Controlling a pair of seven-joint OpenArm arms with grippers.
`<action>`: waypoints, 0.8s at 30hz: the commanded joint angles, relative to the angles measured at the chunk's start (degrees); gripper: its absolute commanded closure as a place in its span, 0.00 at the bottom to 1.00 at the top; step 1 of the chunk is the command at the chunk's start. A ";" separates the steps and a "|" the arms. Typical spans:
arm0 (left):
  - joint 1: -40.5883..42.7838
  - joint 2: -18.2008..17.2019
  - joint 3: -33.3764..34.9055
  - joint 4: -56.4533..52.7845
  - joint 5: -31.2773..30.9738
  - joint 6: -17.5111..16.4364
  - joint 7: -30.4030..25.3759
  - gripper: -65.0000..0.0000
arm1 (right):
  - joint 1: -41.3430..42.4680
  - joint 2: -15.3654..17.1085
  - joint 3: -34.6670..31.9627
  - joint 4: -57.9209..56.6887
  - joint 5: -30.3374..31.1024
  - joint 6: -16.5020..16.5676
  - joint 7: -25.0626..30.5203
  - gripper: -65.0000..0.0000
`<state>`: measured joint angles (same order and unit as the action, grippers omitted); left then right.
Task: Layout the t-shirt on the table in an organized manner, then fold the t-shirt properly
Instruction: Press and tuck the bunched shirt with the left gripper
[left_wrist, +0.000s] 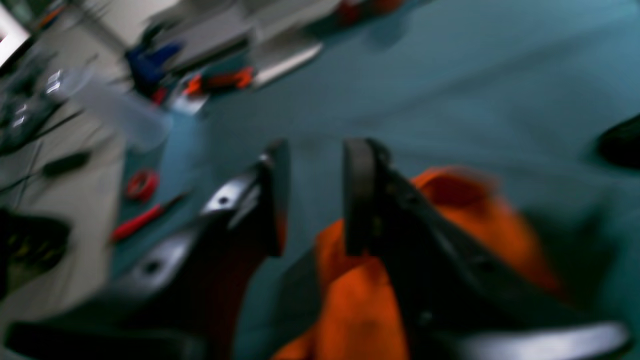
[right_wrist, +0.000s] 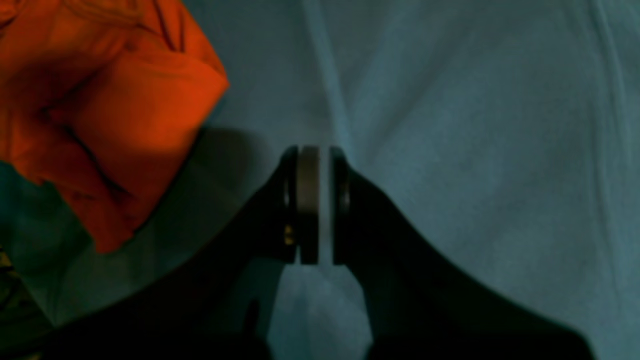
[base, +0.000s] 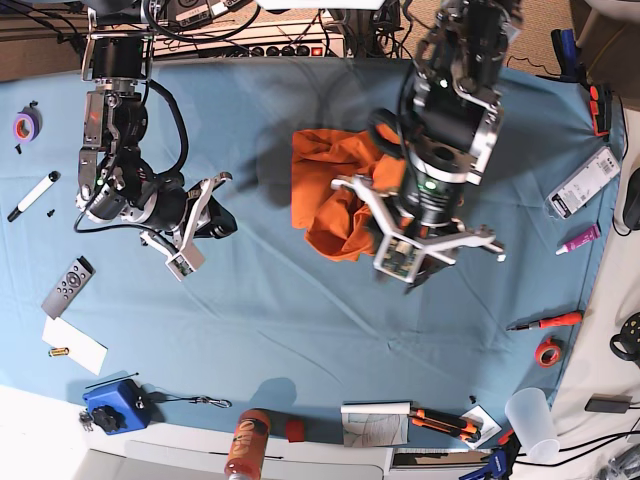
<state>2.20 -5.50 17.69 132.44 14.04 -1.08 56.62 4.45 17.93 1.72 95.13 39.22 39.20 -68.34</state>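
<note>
One orange t-shirt (base: 335, 195) lies on one teal table (base: 300, 330). Two grippers show: the left gripper (left_wrist: 312, 195) and the right gripper (right_wrist: 314, 205). There is one remote (base: 67, 285), one white marker (base: 32, 195), and two tape rolls (base: 547, 352).

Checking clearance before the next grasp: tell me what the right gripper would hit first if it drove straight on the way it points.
The right gripper, jaws nearly together and empty, points at bare teal-blue cloth-covered table. That surface likely comes first; the crumpled bright orange t-shirt lies off to one side, out of line. Depth is unclear.
</note>
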 joint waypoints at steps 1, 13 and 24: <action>-0.35 -0.44 -1.09 -1.31 0.33 0.26 -1.20 0.84 | 1.11 0.63 0.28 0.85 1.22 0.17 1.29 0.93; 0.20 -2.32 -19.93 -14.32 -12.28 -9.62 6.47 1.00 | 1.11 0.63 0.26 0.85 1.25 0.17 1.36 0.93; 5.75 -2.45 -11.37 -14.32 -37.88 -19.06 7.85 1.00 | 1.11 0.63 0.28 0.85 1.25 0.17 1.40 0.93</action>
<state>8.58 -7.99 6.39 117.19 -22.81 -20.32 65.56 4.45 17.91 1.72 95.13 39.42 39.22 -68.31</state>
